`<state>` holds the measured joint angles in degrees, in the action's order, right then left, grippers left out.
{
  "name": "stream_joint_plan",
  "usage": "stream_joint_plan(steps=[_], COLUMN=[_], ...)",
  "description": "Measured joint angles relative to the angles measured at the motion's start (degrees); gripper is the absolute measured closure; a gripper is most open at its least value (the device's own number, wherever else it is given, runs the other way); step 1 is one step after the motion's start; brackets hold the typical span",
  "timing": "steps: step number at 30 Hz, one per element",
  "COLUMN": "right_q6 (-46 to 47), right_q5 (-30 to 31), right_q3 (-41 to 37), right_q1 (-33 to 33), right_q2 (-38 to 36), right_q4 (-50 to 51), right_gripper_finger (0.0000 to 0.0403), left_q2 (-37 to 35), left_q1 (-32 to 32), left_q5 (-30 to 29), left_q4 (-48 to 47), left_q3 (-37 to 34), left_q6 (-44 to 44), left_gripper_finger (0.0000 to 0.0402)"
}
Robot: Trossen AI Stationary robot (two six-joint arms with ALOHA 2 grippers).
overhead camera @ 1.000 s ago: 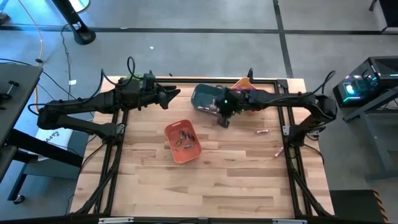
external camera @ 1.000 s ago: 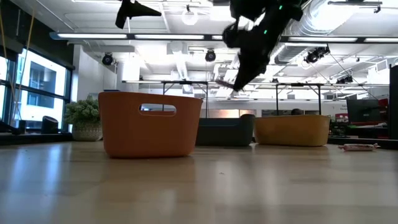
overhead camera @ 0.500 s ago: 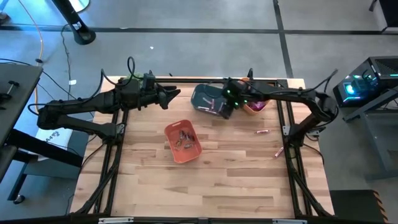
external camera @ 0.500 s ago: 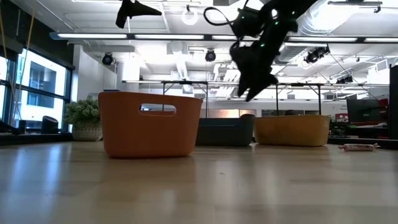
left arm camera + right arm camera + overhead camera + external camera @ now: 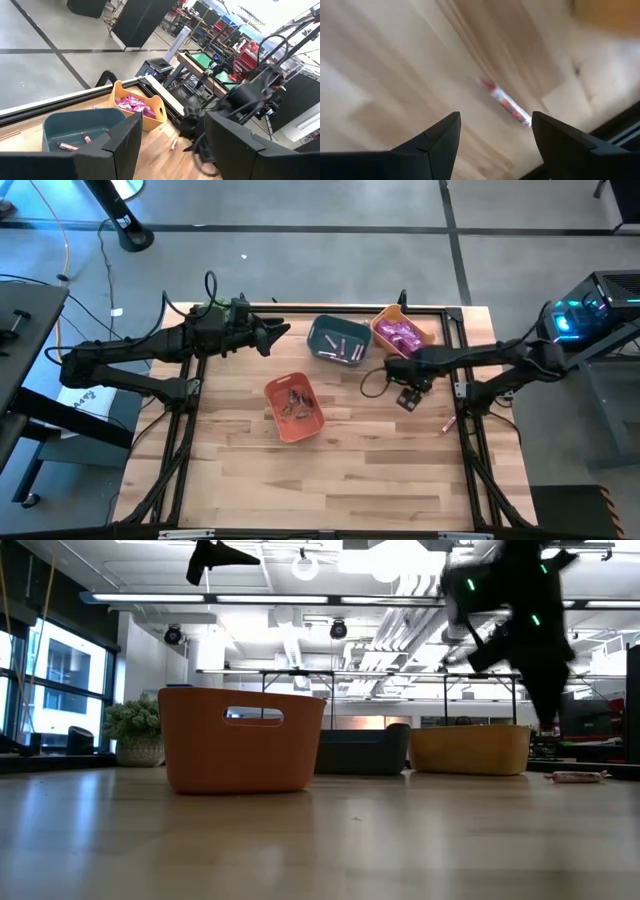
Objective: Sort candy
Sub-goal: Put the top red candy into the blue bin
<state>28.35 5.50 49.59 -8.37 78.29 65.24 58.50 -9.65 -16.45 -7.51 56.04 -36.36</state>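
We see both jaws spread and empty; the right gripper (image 5: pixel 409 398) hovers over the wooden desk (image 5: pixel 380 470) near a pink stick candy (image 5: pixel 509 106).

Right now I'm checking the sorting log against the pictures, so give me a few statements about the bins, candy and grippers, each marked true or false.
1. The yellow bin holds magenta packets. True.
2. The right gripper is shut on a candy. False: it is open and holds nothing.
3. A pink stick candy lies loose on the table. True.
4. The teal bin is empty. False: pink stick candies lie in it.
5. The left gripper hangs over the orange bin. False: it hovers beside the teal bin, open.
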Motion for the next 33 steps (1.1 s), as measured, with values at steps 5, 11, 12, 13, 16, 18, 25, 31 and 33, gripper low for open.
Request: stream_joint_plan(steps=[5, 11, 12, 13, 16, 18, 25, 31, 33], right_q6=[1.7, 8.2, 9.0, 9.3, 9.3, 9.2, 7.7, -0.3, -2.3], right_q5=[-0.2, 1.5, 1.1, 0.8, 0.3, 0.0, 1.6, 11.0, 11.0], right_q3=[-10.3, -17.8, -18.2, -18.4, -17.8, -15.6, 1.6, 13.1, 14.4], right_q1=[-0.6, -0.6, -0.3, 0.0, 2.2, 3.7, 7.1, 2.5, -0.7], right_q2=[0.1, -0.2, -0.2, -0.2, 0.0, 0.3, 0.2, 0.8, 1.9], right_q4=[-8.1, -13.3, -13.7, -14.1, -14.5, -14.1, -15.7, -31.3, -37.6], right_gripper_finger=[0.0163, 0.0200, 0.0215, 0.0236, 0.0320, 0.0376, 0.0388, 0.0385, 0.0378], left_q2=[0.0, 0.0, 0.0, 0.0, 0.0, 0.0, 0.0, 0.0, 0.0], left_q1=[0.0, 0.0, 0.0, 0.0, 0.0, 0.0, 0.0, 0.0, 0.0], left_q5=[0.0, 0.0, -0.1, -0.3, -0.6, -0.6, -0.6, -0.9, -0.9], left_q4=[0.0, -0.2, -0.2, -0.2, -0.2, -0.2, 0.0, 0.0, 0.0], left_q3=[0.0, 0.0, 0.0, 0.0, 0.0, 0.0, 0.0, 0.0, 0.0], left_q6=[0.0, 0.0, 0.0, 0.0, -0.7, -1.0, -1.1, -1.6, -1.6], left_gripper_finger=[0.0193, 0.0193, 0.0193, 0.0193, 0.0193, 0.0193, 0.0193, 0.0193, 0.0193])
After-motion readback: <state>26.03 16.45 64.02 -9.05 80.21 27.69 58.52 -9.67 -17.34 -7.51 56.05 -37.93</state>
